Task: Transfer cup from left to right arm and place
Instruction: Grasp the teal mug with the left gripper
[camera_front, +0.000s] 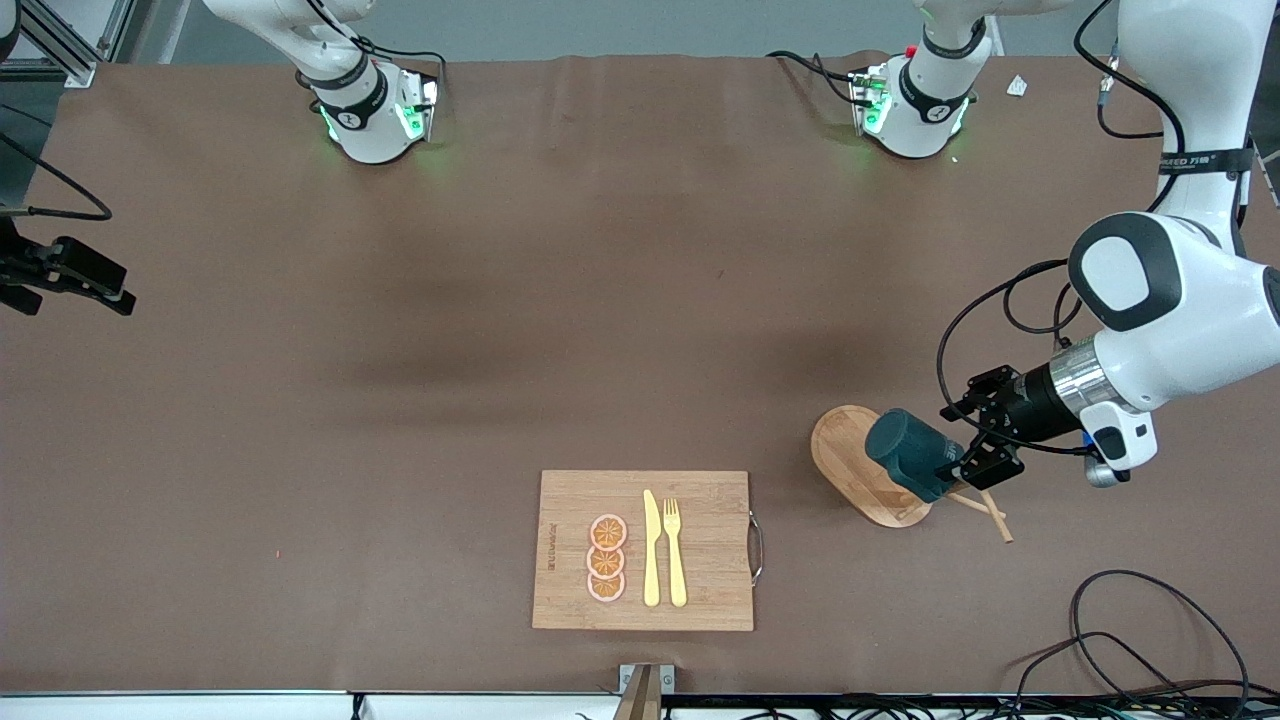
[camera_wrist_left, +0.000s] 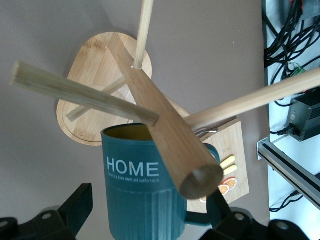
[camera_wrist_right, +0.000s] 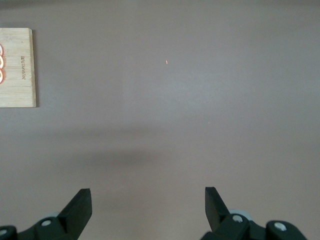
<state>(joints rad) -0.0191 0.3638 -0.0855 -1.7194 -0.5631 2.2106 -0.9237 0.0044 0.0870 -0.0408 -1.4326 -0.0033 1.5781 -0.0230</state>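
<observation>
The dark teal cup (camera_front: 905, 452) with pale "HOME" lettering hangs on a wooden peg rack (camera_front: 850, 460) at the left arm's end of the table. In the left wrist view the cup (camera_wrist_left: 140, 200) sits between my fingers, its ochre inside showing under the rack's pegs (camera_wrist_left: 165, 125). My left gripper (camera_front: 955, 447) is open around the cup (camera_wrist_left: 150, 210). One finger (camera_wrist_left: 80, 205) stands clear of the cup's wall and the other is beside the handle. My right gripper (camera_front: 100, 285) waits open and empty over bare table at the right arm's end; the right wrist view shows it too (camera_wrist_right: 148, 200).
A bamboo cutting board (camera_front: 700, 550) lies near the front edge, with orange slices (camera_front: 607, 558), a yellow knife (camera_front: 651, 548) and a fork (camera_front: 675, 550) on it. Its edge shows in the right wrist view (camera_wrist_right: 20, 75). Cables (camera_front: 1130, 640) lie at the front corner by the left arm.
</observation>
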